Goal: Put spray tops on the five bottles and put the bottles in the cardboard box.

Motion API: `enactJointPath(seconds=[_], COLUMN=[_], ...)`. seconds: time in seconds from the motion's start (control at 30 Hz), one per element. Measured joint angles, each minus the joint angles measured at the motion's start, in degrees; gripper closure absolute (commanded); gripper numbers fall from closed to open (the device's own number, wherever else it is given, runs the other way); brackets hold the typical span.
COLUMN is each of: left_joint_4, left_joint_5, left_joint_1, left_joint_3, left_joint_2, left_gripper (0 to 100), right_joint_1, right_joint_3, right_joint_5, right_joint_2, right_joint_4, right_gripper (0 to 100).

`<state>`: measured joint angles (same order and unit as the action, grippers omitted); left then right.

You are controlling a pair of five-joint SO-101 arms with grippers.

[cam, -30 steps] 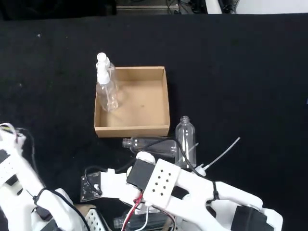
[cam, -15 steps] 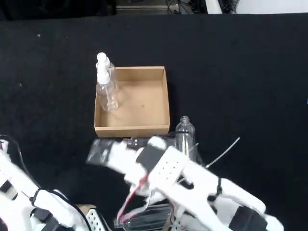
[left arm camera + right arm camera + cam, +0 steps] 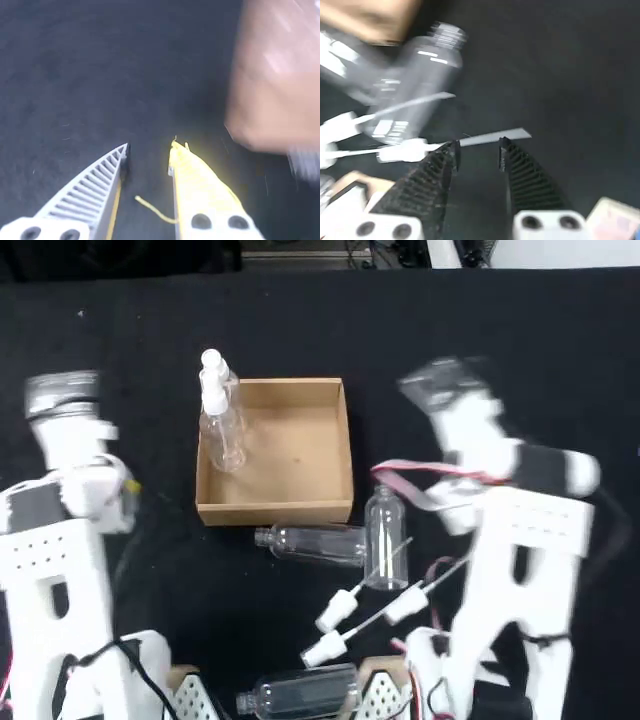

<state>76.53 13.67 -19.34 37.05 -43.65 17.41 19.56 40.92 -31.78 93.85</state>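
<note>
Much black counter (image 3: 520, 330) spreads beyond the cardboard box (image 3: 300, 508) and to both its sides. In the box, two capped bottles (image 3: 222, 435) stand along the wall on my left arm's side. Just outside its near wall an uncapped bottle (image 3: 385, 535) lies on its side, with a second bottle (image 3: 315, 543) lying beside it. Three loose spray tops (image 3: 340, 608) lie nearer to me, and a third bare bottle (image 3: 300, 695) lies at the near edge. My left tool (image 3: 149, 150) hangs narrowly parted over the counter beside the box, holding nothing. My right tool (image 3: 478, 147) is likewise narrowly parted and unloaded, with a spray top's tube (image 3: 492, 136) crossing just beyond its tips.
</note>
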Motion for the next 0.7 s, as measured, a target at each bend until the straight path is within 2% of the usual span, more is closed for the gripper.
enactJointPath(seconds=[0.13,0.23,0.37,0.5,0.6,0.7], left_joint_4=[13.27,18.46,21.36,21.8,19.6,15.3], left_joint_5=[15.12,18.64,19.34,18.9,16.26,12.48], left_joint_1=[14.33,25.67,40.53,55.47,65.93,73.05], left_joint_3=[-4.31,-4.66,-4.92,-1.14,3.43,5.8], left_joint_2=[0.0,0.0,0.0,0.0,0.0,0.0], left_gripper=[88,88,87,74,68,68], right_joint_1=[12.22,20.48,30.68,37.89,40.88,43.6], right_joint_3=[-0.97,-0.97,-0.97,-1.76,-2.37,-7.74], right_joint_5=[3.69,6.15,9.58,13.36,15.12,15.56], right_joint_2=[0.0,0.0,0.0,2.81,8.26,14.15], right_joint_4=[0.0,0.0,-2.99,-5.71,-7.47,-7.65], right_gripper=[88.8,88.8,88.8,88.8,88.8,88.8])
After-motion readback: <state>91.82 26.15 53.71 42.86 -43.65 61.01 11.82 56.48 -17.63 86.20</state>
